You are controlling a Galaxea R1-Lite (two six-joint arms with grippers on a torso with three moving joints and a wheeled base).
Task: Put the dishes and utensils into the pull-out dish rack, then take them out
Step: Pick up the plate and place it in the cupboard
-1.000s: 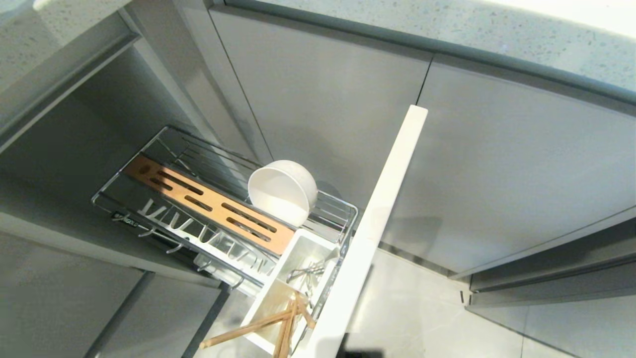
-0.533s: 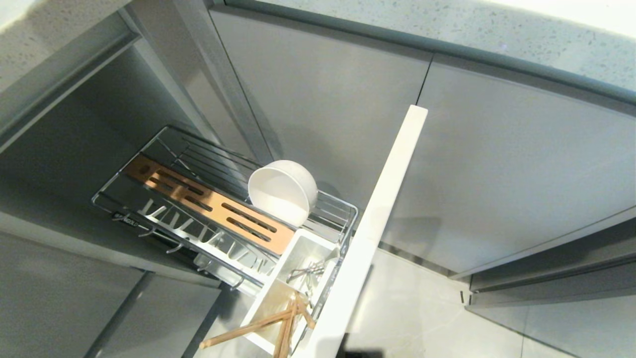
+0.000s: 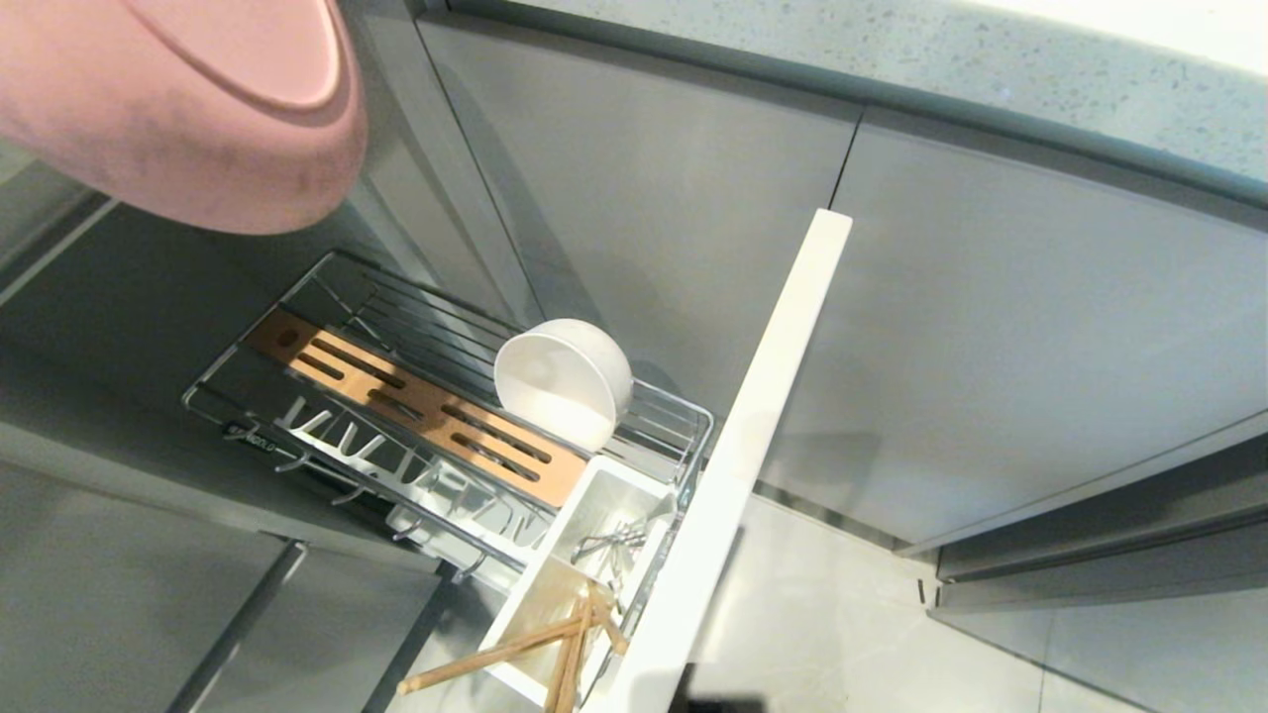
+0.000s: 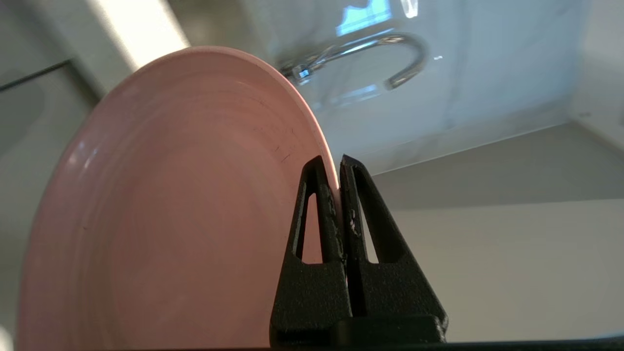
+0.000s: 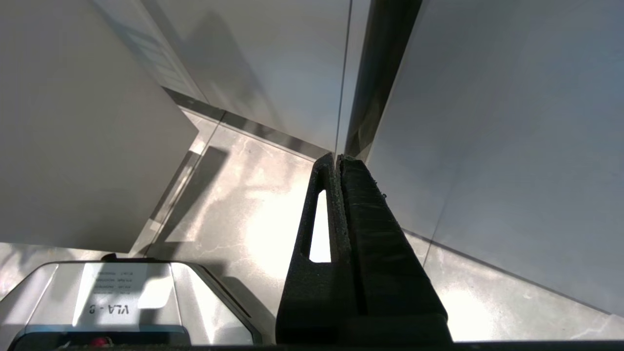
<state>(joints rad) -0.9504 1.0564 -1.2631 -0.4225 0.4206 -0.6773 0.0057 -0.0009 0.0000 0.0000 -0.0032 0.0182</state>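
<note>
A pale-pink plate (image 3: pixel 188 109) hangs at the top left of the head view, high above the pull-out dish rack (image 3: pixel 693 428). My left gripper (image 4: pixel 337 165) is shut on the plate's (image 4: pixel 185 204) rim, holding it on edge. A white bowl (image 3: pixel 563 380) lies tilted on the rack's wires beside the orange-brown slotted board (image 3: pixel 416 406). The white utensil tub (image 3: pixel 586 520) holds wooden chopsticks (image 3: pixel 555 639) and a silver spoon (image 3: pixel 609 543). My right gripper (image 5: pixel 337 158) is shut on nothing and points roughly level, outside the head view.
The rack's pale front panel (image 3: pixel 753 436) stands out from grey cabinet doors (image 3: pixel 991 327) under a speckled countertop (image 3: pixel 892 50). A chrome tap (image 4: pixel 370 53) shows behind the plate. The robot's base (image 5: pixel 122 302) sits on the tiled floor (image 5: pixel 234 204).
The pink plate has come into the head view from the upper left, above the rack. The bowl, chopsticks and spoon have not moved.
</note>
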